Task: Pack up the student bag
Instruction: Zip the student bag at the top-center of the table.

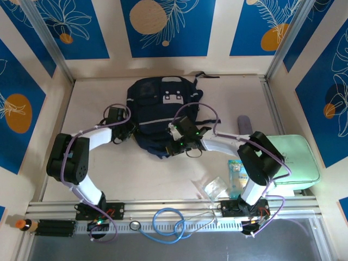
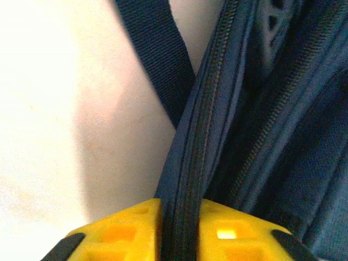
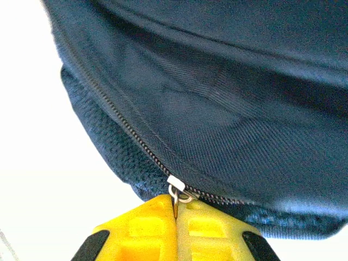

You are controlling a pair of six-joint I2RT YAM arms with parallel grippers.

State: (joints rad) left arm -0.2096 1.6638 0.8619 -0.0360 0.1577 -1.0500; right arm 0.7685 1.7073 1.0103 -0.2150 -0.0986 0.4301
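The student bag (image 1: 157, 106), a dark navy backpack with a grey-white patch, lies flat at the middle back of the table. At its left side my left gripper (image 1: 129, 132) has a zippered seam of the bag (image 2: 196, 157) between its yellow fingers (image 2: 117, 234), and the fabric fills the gap between them. My right gripper (image 1: 176, 142) is at the bag's near edge. Its fingers (image 3: 212, 228) are pressed together on the metal zipper pull (image 3: 179, 193), whose slider sits on the closed zipper line of the bag (image 3: 217, 109).
A mint green zip case (image 1: 293, 160) lies at the right by the right arm. A blue-yellow packet (image 1: 237, 176) and a clear plastic bag (image 1: 213, 187) lie near the front rail. A blue cable (image 1: 168, 222) coils on the rail. A grey cylinder (image 1: 244, 124) lies right of the bag.
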